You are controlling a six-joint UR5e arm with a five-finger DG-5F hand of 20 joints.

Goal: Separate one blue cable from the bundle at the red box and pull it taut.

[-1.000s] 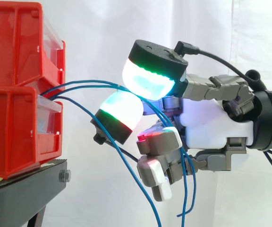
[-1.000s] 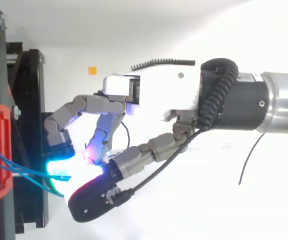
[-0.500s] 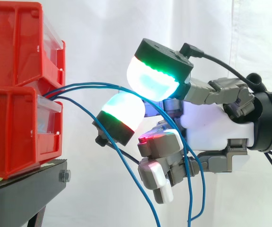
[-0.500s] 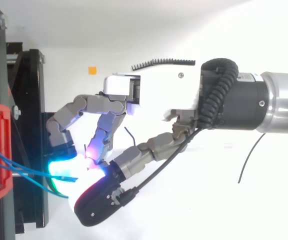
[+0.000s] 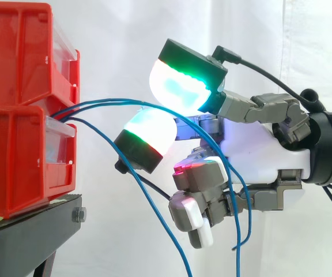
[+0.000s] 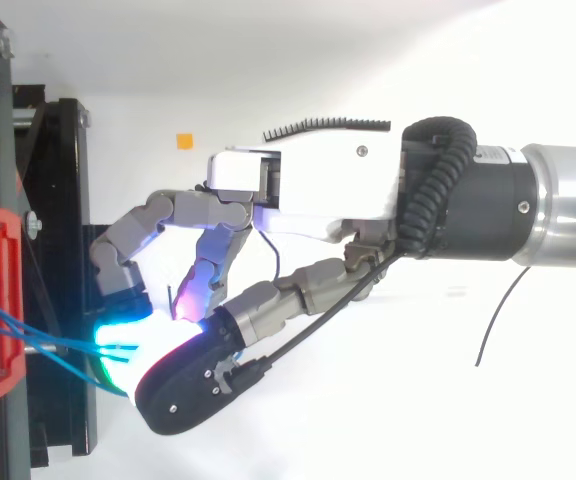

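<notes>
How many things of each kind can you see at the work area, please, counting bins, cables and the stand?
Red bins: 2
Blue cables: 3
Black stand: 1
Total: 6

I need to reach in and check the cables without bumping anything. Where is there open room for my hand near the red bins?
Open: above the blue cables, between the upper red bin and the hand; also beneath their sag, beside the black stand. Crowded: where the cables run into the hand.
</notes>
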